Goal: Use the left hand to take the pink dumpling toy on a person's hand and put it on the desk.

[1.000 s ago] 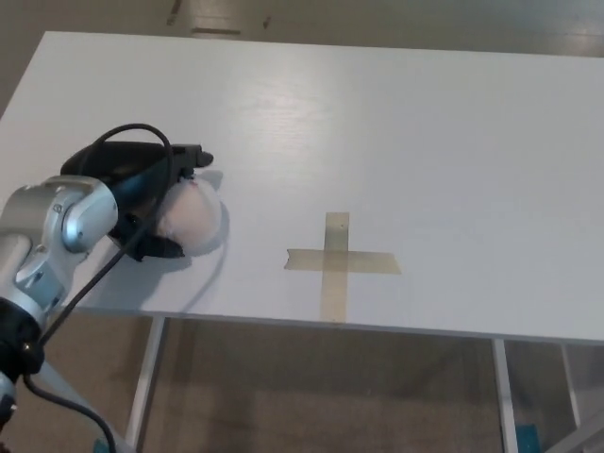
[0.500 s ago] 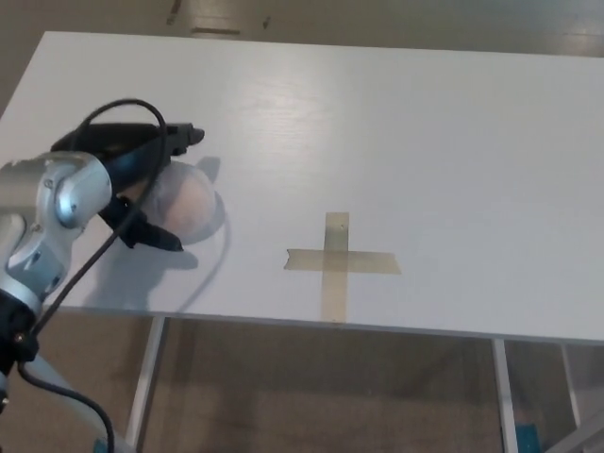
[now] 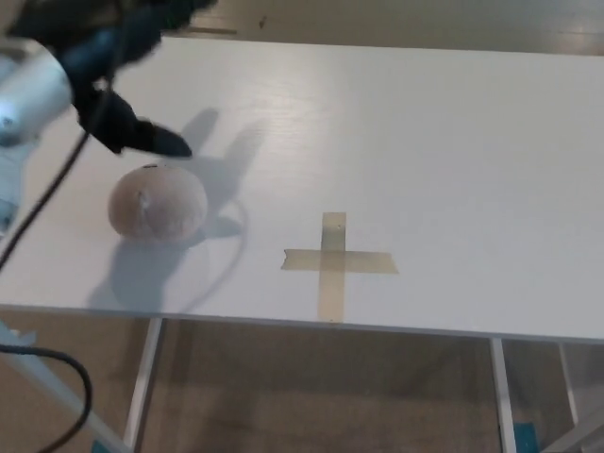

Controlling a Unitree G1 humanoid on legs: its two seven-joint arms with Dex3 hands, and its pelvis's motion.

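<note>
We see the pink dumpling toy (image 3: 156,203) lying alone on the white desk (image 3: 425,142), our left hand (image 3: 118,71) above it with fingers apart, holding nothing. No writing is readable.

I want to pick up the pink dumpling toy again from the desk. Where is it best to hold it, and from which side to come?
Grip the pink dumpling toy around its round body, from above. It sits alone on the white desk, its sides all free, and the left robot hand hangs open just above it.
</note>
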